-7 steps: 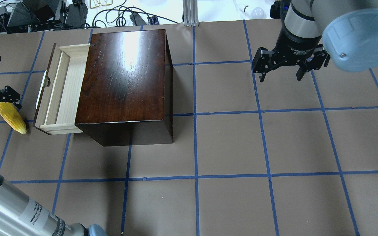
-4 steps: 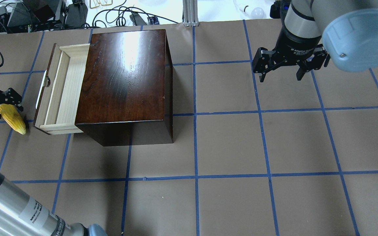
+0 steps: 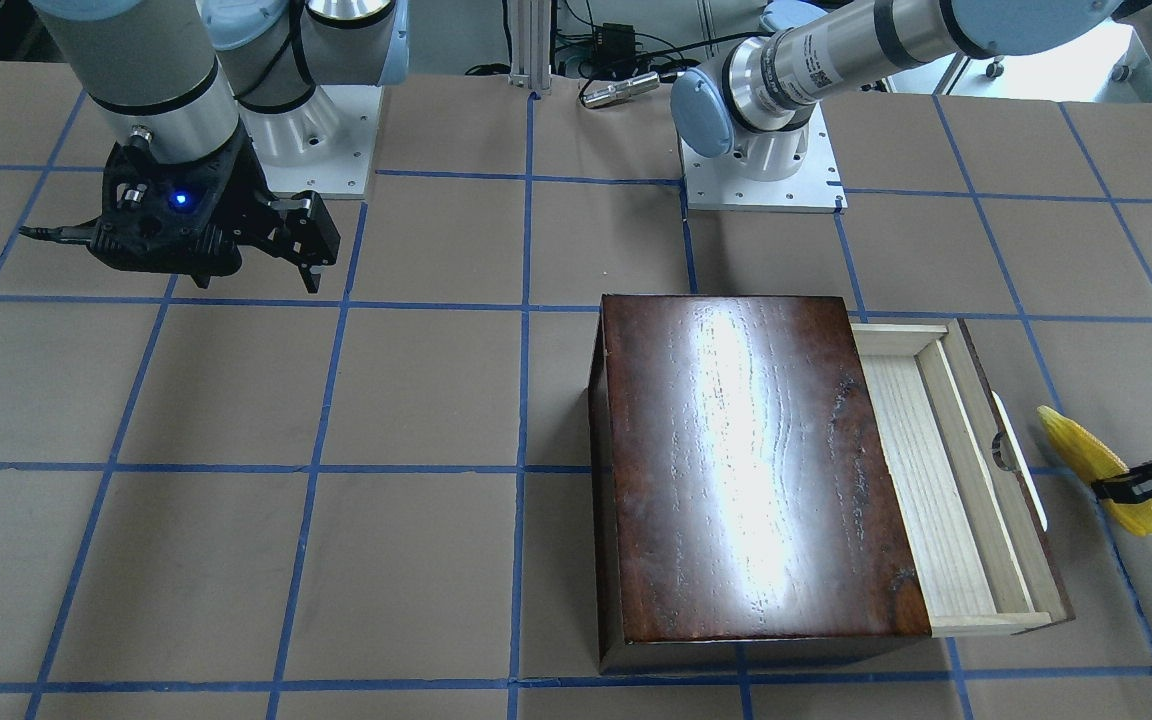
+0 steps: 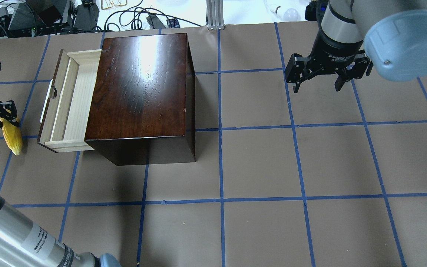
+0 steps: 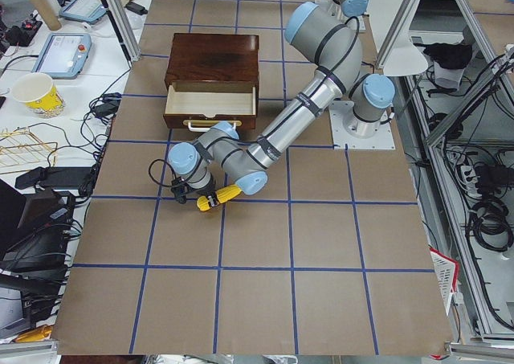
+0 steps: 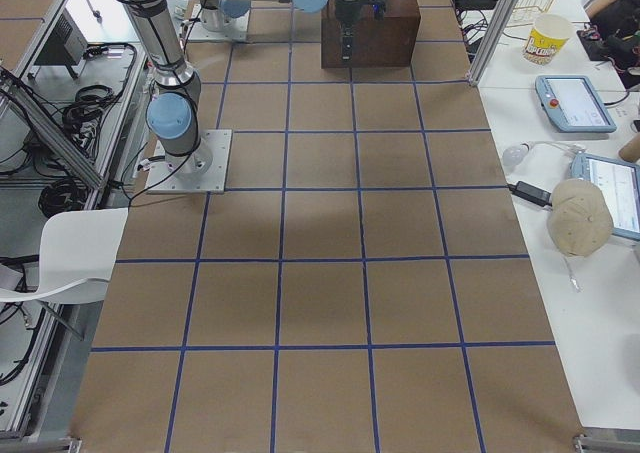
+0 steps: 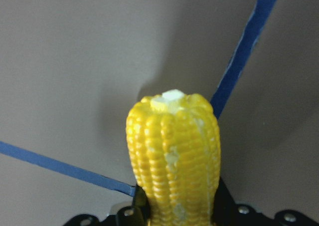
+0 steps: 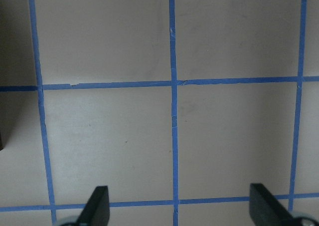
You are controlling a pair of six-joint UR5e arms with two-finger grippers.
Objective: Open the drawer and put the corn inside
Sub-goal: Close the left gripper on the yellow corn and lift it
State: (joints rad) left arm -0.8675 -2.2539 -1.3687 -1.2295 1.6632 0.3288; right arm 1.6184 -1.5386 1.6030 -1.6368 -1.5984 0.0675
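The brown-papered surface [image 4: 258,163] is gridded with blue tape. On it sits a glossy reddish-brown wooden box [image 4: 143,85]. Its shallow pale-wood drawer [image 4: 76,100] is pulled out, only bare planks showing inside, with a white curved handle [image 4: 46,102] on the dark front. Well away from the box, the right hand [image 4: 316,88] hangs spread wide, holding nothing. Just beyond the handle, the left hand [image 4: 6,118] is clamped on the bumpy yellow corn [image 4: 12,136], outside the drawer.

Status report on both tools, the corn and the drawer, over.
Left tool shut on corn, just outside the drawer. Drawer open, visible part bare. Right tool open, empty, away from the box.
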